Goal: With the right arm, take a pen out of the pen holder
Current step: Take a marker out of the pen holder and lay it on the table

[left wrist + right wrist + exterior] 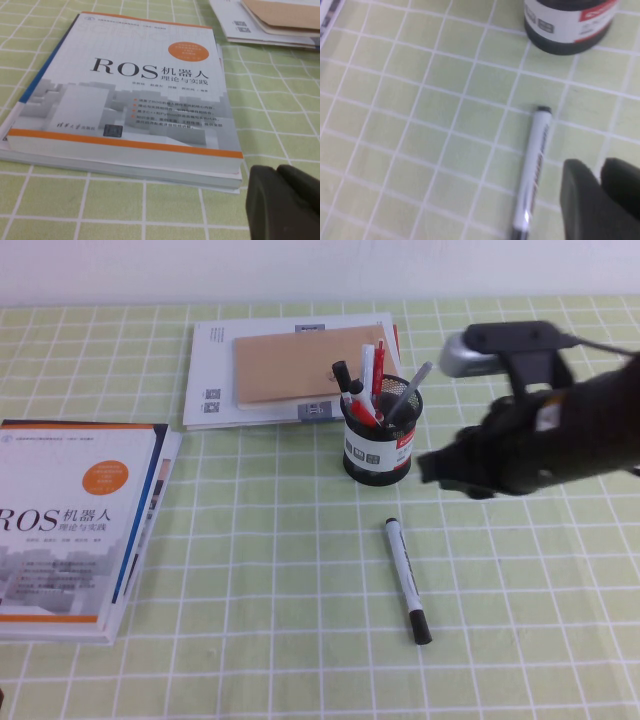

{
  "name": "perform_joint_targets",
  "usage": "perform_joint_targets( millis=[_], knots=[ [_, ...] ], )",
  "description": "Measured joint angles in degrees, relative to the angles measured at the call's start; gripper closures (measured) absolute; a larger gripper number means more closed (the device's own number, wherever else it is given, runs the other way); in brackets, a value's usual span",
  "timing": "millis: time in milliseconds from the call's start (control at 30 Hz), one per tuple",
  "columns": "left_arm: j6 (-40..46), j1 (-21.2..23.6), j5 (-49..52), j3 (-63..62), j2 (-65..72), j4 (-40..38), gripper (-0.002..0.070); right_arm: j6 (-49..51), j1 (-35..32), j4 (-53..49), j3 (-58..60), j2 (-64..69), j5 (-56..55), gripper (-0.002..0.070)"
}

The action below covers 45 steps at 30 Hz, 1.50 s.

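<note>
Hovering right of centre in the high view, my right pincer [601, 170], nearly together and empty, is beside the central pen holder [377, 445]; one pen [408, 580] lies below it. A careless sweep could tip the holder. My left pincer [276, 172], closed, rests near the book [150, 100] at left.

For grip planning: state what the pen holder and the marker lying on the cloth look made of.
Pen holder: black wire mesh, likely metal; see-through weave. Marker: smooth plastic, probably; glossy white barrel, black ends. Right pincer hovers beside the holder; left pincer near the ROS book.
</note>
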Motion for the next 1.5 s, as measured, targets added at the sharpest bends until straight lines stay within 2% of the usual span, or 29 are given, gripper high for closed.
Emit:
perform_joint_targets(
  millis=[67, 200, 467, 600, 733, 1033, 1333, 1500],
  knots=[
    [0.0, 0.0, 0.0, 0.0, 0.0, 0.0, 0.0683, 0.0, 0.0, -1.6, 2.1, -5.0, 2.0, 0.0650],
    [0.0, 0.0, 0.0, 0.0, 0.0, 0.0, 0.0683, 0.0, 0.0, -2.8, 7.0, -14.7, 5.5, 0.0680],
    [0.0, 0.0, 0.0, 0.0, 0.0, 0.0, 0.0683, 0.0, 0.0, -3.4, 19.9, -31.5, 7.7, 0.0688],
    [0.0, 0.0, 0.0, 0.0, 0.0, 0.0, 0.0683, -0.7, 0.0, -5.5, 23.1, -36.4, 12.4, 0.0688],
    [0.0, 0.0, 0.0, 0.0, 0.0, 0.0, 0.0683, -3.6, 0.0, -7.9, 26.6, -39.3, 11.6, 0.0688],
    [0.0, 0.0, 0.0, 0.0, 0.0, 0.0, 0.0683, -4.3, -0.9, -14.9, 38.3, -41.6, -6.5, 0.0689],
    [0.0, 0.0, 0.0, 0.0, 0.0, 0.0, 0.0683, -4.4, -18.8, -13.0, 59.5, -58.4, -31.1, 0.0689],
    [0.0, 0.0, 0.0, 0.0, 0.0, 0.0, 0.0683, -4.5, -24.7, -13.0, 66.9, -68.8, -34.2, 0.0689]
  ],
)
